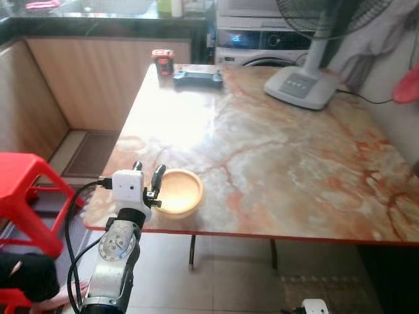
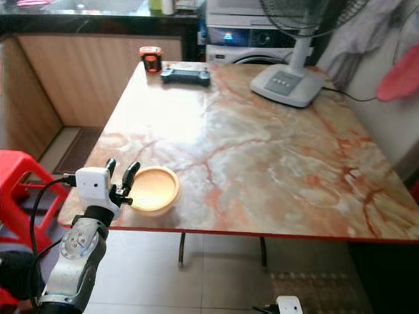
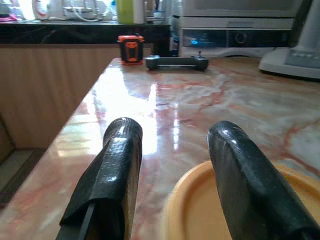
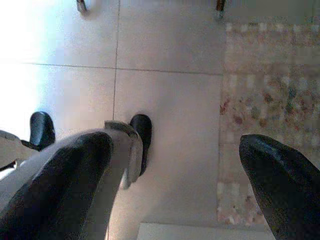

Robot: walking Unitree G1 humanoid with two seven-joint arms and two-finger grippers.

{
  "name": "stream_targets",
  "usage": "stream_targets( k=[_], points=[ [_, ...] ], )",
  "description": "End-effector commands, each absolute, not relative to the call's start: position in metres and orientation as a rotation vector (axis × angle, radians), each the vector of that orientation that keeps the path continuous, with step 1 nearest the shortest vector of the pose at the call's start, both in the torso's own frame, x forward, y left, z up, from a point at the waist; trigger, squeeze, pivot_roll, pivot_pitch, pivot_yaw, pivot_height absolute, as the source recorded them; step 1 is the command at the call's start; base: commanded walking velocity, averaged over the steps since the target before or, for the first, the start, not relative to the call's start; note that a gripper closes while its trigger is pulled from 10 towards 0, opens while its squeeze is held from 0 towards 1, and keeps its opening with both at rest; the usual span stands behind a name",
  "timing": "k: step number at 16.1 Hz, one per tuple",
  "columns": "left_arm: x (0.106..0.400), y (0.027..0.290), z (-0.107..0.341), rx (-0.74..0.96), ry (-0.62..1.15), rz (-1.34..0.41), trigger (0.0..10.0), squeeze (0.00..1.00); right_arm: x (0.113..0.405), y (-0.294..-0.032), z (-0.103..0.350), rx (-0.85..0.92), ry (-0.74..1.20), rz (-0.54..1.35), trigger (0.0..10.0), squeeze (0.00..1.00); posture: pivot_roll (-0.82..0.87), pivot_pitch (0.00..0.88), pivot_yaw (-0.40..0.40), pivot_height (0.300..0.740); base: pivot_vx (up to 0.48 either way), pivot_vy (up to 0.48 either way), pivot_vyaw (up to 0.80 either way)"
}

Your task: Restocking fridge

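STAGE: early, nothing stocked, no fridge in sight | LEFT: left gripper (image 1: 148, 174) jaws released, above and beside orange bowl (image 1: 178, 191), lower left of frame, near bench (image 1: 275, 157) edge | RIGHT: right gripper (image 4: 175, 175) idle, jaws released over floor | LEFT TO DO: grasp, carry, stow.

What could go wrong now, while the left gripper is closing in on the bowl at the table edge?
1. The bowl sits close to the near edge of the table; a push from the left gripper could slide it off onto the floor.
2. The fingers are not yet down around the bowl's rim, and a thin-rim pinch may tilt it.
3. The red stool stands beside the left arm and could get knocked.
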State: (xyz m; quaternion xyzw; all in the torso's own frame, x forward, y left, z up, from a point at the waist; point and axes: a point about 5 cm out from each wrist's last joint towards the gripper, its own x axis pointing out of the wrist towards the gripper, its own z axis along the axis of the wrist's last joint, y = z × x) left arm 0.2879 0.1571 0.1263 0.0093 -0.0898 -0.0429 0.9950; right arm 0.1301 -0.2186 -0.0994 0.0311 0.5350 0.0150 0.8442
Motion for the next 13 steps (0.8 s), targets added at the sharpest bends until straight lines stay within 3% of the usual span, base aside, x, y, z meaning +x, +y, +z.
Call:
stream_targets(
  k=[1, 4, 7, 8, 13],
  points=[
    [0.288, 0.159, 0.127, 0.024, -0.179, -0.076, 10.0, 0.0, 0.132, -0.22, -0.098, 0.077, 1.111, 0.021, 10.0, 0.0, 0.02, 0.0, -0.028, 0.74, 0.266, 0.0, 0.0],
    [0.287, 0.159, 0.126, 0.024, -0.175, -0.082, 10.0, 0.0, 0.132, -0.22, -0.098, 0.073, 1.113, 0.026, 10.0, 0.0, 0.03, 0.0, -0.031, 0.74, 0.175, 0.0, 0.0],
    [0.288, 0.164, 0.12, -0.253, -0.12, -0.031, 10.0, 0.0, 0.132, -0.22, -0.098, 0.068, 1.116, 0.031, 10.0, 0.0, 0.03, 0.0, -0.031, 0.74, 0.0, 0.0, 0.0],
    [0.289, 0.168, 0.121, -0.309, -0.124, -0.031, 10.0, 1.0, 0.132, -0.22, -0.098, 0.07, 1.115, 0.03, 10.0, 0.0, 0.02, 0.0, -0.03, 0.74, 0.0, 0.0, 0.0],
    [0.296, 0.169, 0.127, -0.319, -0.113, -0.115, 10.0, 1.0, 0.132, -0.22, -0.098, 0.071, 1.112, 0.027, 10.0, 0.0, 0.02, 0.0, -0.029, 0.74, 0.0, 0.0, 0.0]
  ],
)
